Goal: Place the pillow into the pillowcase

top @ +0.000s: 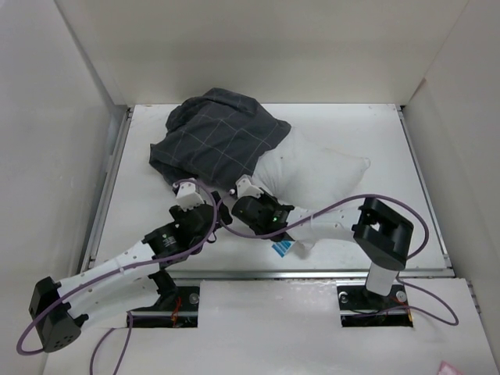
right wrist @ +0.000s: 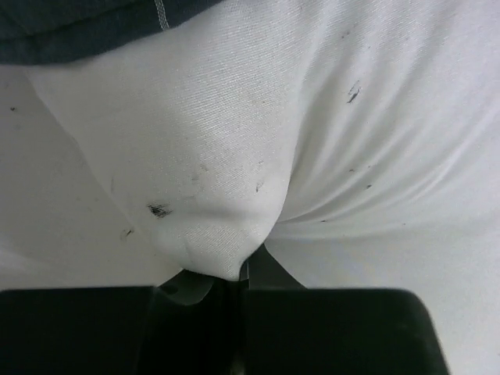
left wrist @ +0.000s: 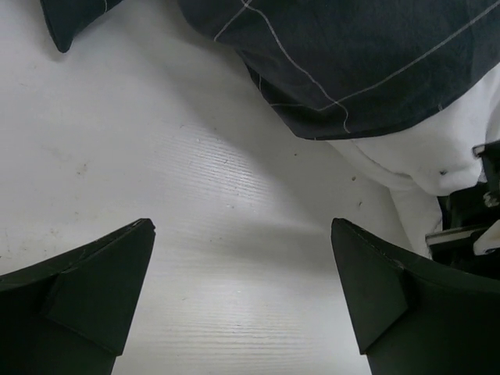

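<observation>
The dark grid-check pillowcase (top: pixel 219 137) lies bunched at the back left of the table, covering the left end of the white pillow (top: pixel 320 176). My right gripper (top: pixel 248 187) is shut on the pillow's near left corner (right wrist: pixel 226 250), with the cloth pinched between its jaws. The pillowcase edge (right wrist: pixel 78 31) lies just beyond that corner. A blue-and-white tag (top: pixel 283 248) shows at the pillow's near edge. My left gripper (left wrist: pixel 242 226) stands open over bare table, nothing between its fingers, just short of the pillowcase hem (left wrist: pixel 351 70) and the pillow (left wrist: pixel 437 156).
White walls (top: pixel 78 94) close in the table on the left, back and right. A metal rail (top: pixel 312 273) runs along the table's front edge. Purple cables (top: pixel 426 234) loop off both arms. The right arm's wrist (left wrist: pixel 476 219) sits close to my left gripper's right finger.
</observation>
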`<state>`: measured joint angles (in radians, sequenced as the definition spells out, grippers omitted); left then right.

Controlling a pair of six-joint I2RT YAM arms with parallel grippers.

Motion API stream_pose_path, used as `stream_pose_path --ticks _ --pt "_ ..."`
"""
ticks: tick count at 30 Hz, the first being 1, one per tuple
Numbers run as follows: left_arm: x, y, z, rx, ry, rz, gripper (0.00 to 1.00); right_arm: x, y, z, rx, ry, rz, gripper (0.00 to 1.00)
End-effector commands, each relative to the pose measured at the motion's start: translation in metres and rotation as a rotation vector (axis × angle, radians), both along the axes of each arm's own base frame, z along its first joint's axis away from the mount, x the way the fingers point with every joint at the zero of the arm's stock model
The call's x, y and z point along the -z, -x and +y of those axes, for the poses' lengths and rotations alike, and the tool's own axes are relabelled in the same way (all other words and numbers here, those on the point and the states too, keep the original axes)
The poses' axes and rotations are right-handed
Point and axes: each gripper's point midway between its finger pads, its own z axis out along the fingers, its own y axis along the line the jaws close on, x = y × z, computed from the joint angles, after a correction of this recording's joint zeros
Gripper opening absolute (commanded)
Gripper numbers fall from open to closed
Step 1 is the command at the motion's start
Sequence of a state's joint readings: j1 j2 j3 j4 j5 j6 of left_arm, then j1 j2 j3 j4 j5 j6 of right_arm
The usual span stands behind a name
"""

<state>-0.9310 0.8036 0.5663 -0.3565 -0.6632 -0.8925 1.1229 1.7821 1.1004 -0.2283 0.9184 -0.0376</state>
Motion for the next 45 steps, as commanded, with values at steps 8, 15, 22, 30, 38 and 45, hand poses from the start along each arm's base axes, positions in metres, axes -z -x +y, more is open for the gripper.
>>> stream_pose_path --ticks 8,15,22,30,38,45 --pt "-0.014 -0.008 -0.014 0.041 0.042 -0.061 0.96 -0.163 -0.024 0.037 -0.099 -0.491 -0.107 0.0" --pt "-0.029 -0.039 -0.03 0.046 -0.02 -0.189 0.96 -0.224 -0.017 0.043 -0.193 -0.552 -0.093 0.0" --pt "-0.021 -0.089 0.015 -0.212 -0.163 -0.127 0.96 -0.231 -0.032 0.039 -0.187 -0.534 -0.066 0.0" --pt "-0.032 -0.141 0.009 -0.015 -0.084 -0.248 0.95 -0.234 -0.042 0.036 -0.25 -0.625 0.007 0.0" --pt "-0.015 -0.144 -0.027 0.268 -0.18 -0.275 0.93 -0.25 -0.059 0.045 -0.27 -0.666 0.028 0.0" --pt "-0.002 -0.161 -0.009 0.141 -0.17 -0.2 0.94 -0.268 -0.068 0.036 -0.276 -0.694 0.021 0.0"
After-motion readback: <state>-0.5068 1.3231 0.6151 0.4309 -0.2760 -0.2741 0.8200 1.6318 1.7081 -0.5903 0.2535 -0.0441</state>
